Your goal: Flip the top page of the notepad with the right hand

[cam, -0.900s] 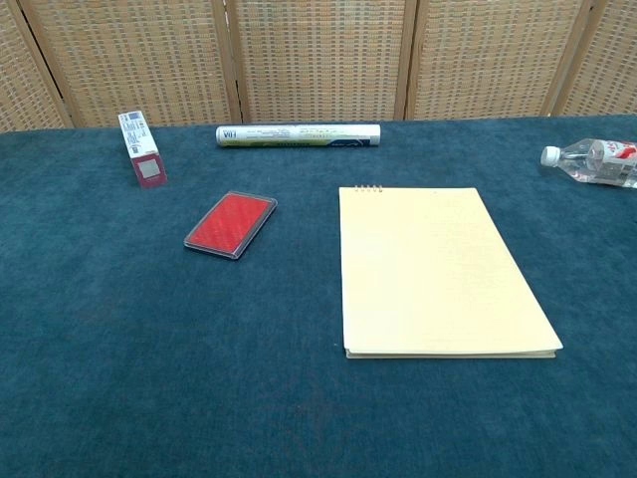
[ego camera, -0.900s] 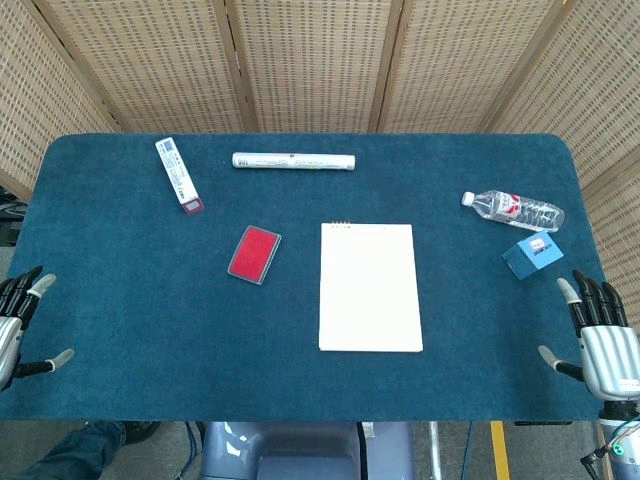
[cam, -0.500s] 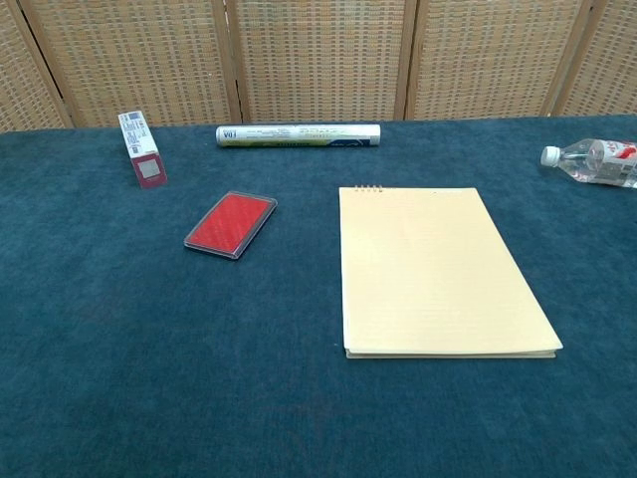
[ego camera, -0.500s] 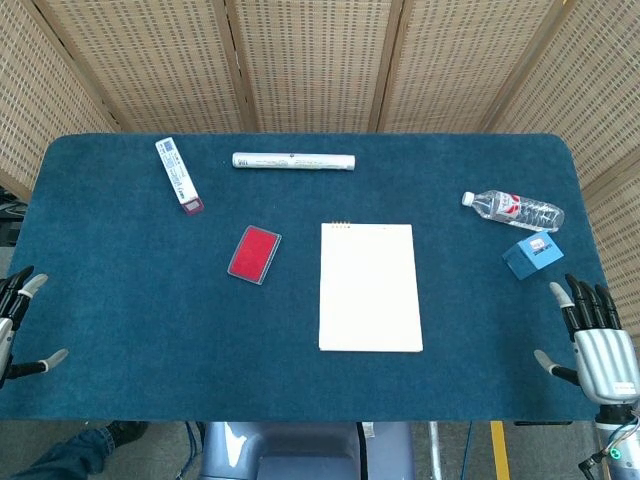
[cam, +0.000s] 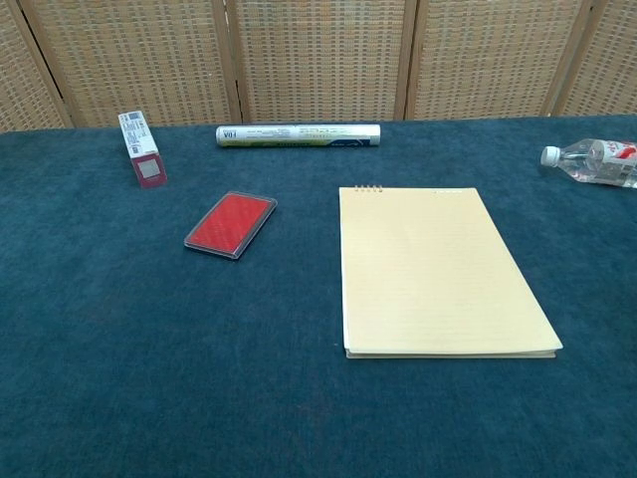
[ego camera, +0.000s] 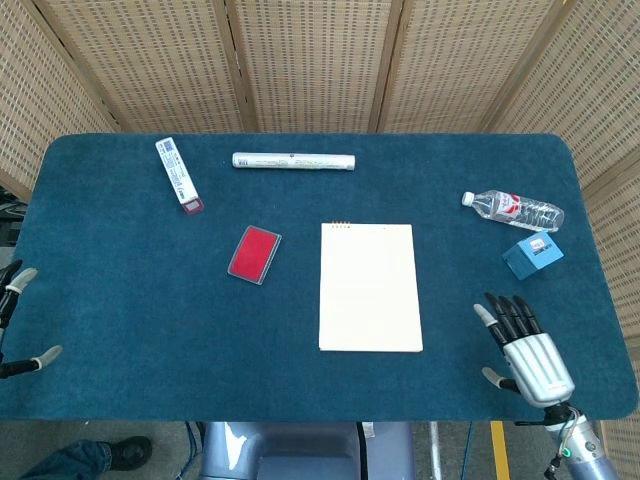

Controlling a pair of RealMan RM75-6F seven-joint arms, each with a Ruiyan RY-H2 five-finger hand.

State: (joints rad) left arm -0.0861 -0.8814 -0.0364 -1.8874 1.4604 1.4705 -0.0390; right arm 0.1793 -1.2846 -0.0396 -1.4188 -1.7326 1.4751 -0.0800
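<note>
A pale yellow notepad (ego camera: 369,287) (cam: 436,269) lies flat and closed at the middle of the blue table, its spiral binding at the far edge. My right hand (ego camera: 524,349) hovers over the table near the front right, to the right of the notepad's near corner, fingers spread and holding nothing. At the left edge only the fingertips of my left hand (ego camera: 14,320) show, spread apart and empty. Neither hand appears in the chest view.
A red flat case (ego camera: 254,254) lies left of the notepad. A white tube (ego camera: 293,161) and a small carton (ego camera: 178,175) sit at the back. A water bottle (ego camera: 514,210) and a blue box (ego camera: 532,255) lie at the right.
My right hand has moved left, from the table's right edge toward the notepad's near right corner. My left hand has drawn further out of view to the left.
</note>
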